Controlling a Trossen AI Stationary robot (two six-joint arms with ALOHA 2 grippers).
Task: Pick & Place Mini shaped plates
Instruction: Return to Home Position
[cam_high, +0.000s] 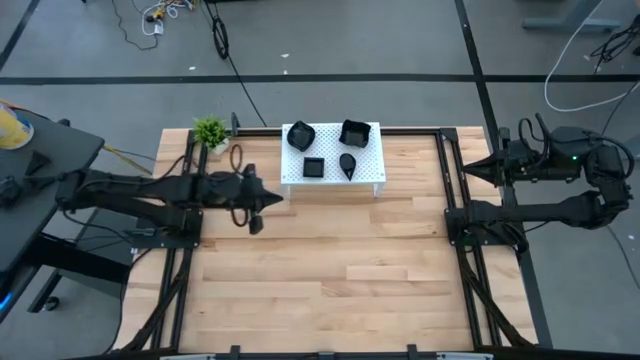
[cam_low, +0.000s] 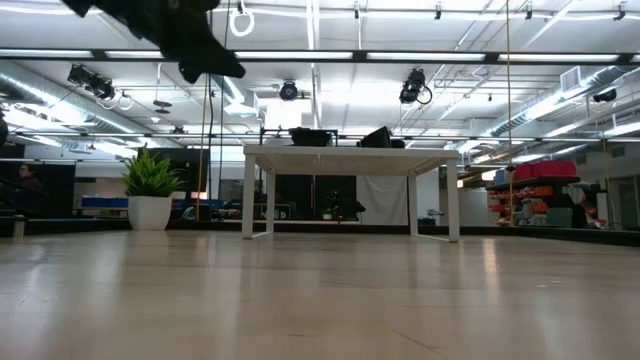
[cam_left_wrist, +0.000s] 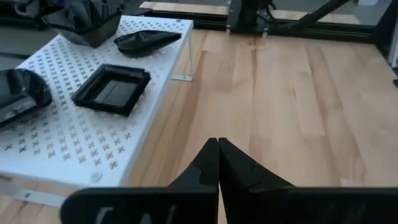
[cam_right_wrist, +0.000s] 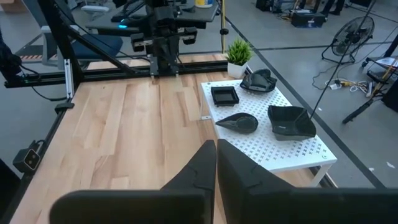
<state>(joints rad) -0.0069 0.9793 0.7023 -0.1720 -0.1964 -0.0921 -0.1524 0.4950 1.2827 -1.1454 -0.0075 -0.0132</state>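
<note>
On the white perforated stand (cam_high: 372, 172) sit the mini shaped plates (cam_high: 314, 167), glossy black, in four spots. Just beside the stand hovers the left gripper (cam_high: 278, 197), fingers pressed together, empty. The right gripper (cam_high: 470, 168), likewise closed and empty, waits well apart from it. Nothing is stacked; next, I'd judge, the left one need only draw back home.

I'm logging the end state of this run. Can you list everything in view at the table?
table: one, light wood.
stand: one, white perforated, table's far middle.
wavy-edged plate: one, black, stand's far left.
distorted square plate: one, black, far right.
square plate: one, black, near left.
leaf-shaped plate: one, black, near right.
potted plant: one, green, left of stand.
left gripper: shut, beside stand's left end.
right gripper: shut, table's right edge.
</note>
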